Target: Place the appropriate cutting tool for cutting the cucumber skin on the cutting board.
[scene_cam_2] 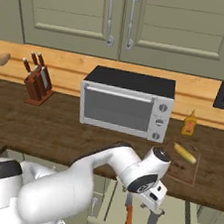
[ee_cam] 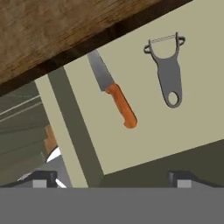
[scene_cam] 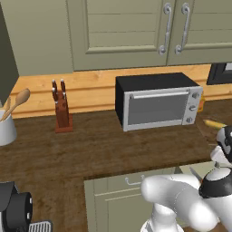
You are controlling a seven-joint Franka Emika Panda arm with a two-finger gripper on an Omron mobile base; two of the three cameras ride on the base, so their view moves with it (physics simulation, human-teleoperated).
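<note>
- Peeler [ee_cam: 168, 72], the slim dark grey cutting tool with a Y-shaped head and a hole in its handle, lies flat on the pale floor of an open drawer [ee_cam: 192, 118] under the counter edge; in the right base view it shows as a small grey shape [scene_cam_2: 153, 221] at the drawer's right side, ungripped.
- Wall cabinets [scene_cam: 127, 31] in grey-green, with curved metal handles, span the top of both base views.
- Dark wood counter [scene_cam: 90, 145] runs across the scene beneath a lighter wood backsplash.
- Toaster oven [scene_cam_2: 126, 108], silver with a black top, stands on the counter near the middle.
- White robot arm [scene_cam_2: 112, 166] bends down from the counter edge toward the open drawer.
- Cutting board [scene_cam_2: 183, 163], brown and rectangular, lies on the counter to the right of the toaster oven.
- Knife block [scene_cam: 62, 111] holds brown-handled knives, well to the left of the toaster oven.
- White jar [scene_cam: 5, 129] with wooden spoons [scene_cam: 18, 102] sits at the far left.
- Gripper [ee_cam: 113, 179] hangs above the drawer with its jaws spread wide, holding nothing; the two dark fingertips [ee_cam: 41, 178] stand well apart, clear of both tools.
- Orange-handled knife [ee_cam: 113, 95] lies just left of the peeler in the hand view, apart from it.
- Cucumber [scene_cam_2: 184, 153], yellowish-green, rests on the cutting board.
- Yellow bottle [scene_cam_2: 189, 123] stands by the backsplash behind the board.
</note>
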